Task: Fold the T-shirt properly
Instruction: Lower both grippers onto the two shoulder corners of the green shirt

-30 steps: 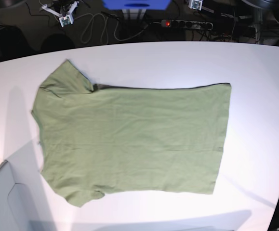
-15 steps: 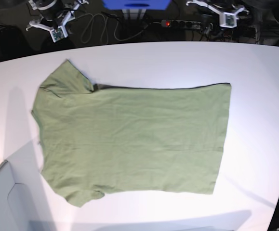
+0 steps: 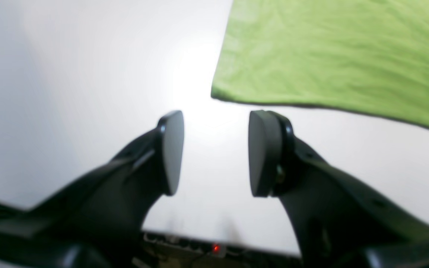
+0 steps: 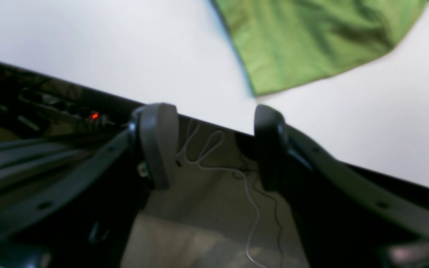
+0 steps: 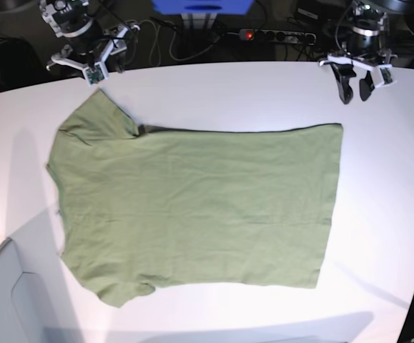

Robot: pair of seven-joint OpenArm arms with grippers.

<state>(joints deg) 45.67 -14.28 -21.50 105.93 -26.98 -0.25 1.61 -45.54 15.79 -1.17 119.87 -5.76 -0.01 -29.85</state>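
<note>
The olive-green T-shirt (image 5: 192,207) lies spread flat on the white table (image 5: 228,89), sleeves at the left and hem at the right. My left gripper (image 5: 355,93) hovers over the table's far right, just behind the shirt's far hem corner (image 3: 330,56). It is open (image 3: 216,152), with only bare table between its pads. My right gripper (image 5: 92,68) hangs at the far left edge, just behind the far sleeve (image 4: 311,37). It is open too (image 4: 214,145) and holds nothing.
Behind the table's far edge lie a power strip with a red light (image 5: 274,35), loose cables (image 5: 146,39) and a blue box (image 5: 203,7). A grey panel (image 5: 6,300) sits at the near left corner.
Both arms have come forward from behind the table to its far edge. Both grippers have gone from shut to open. The T-shirt has not moved.
</note>
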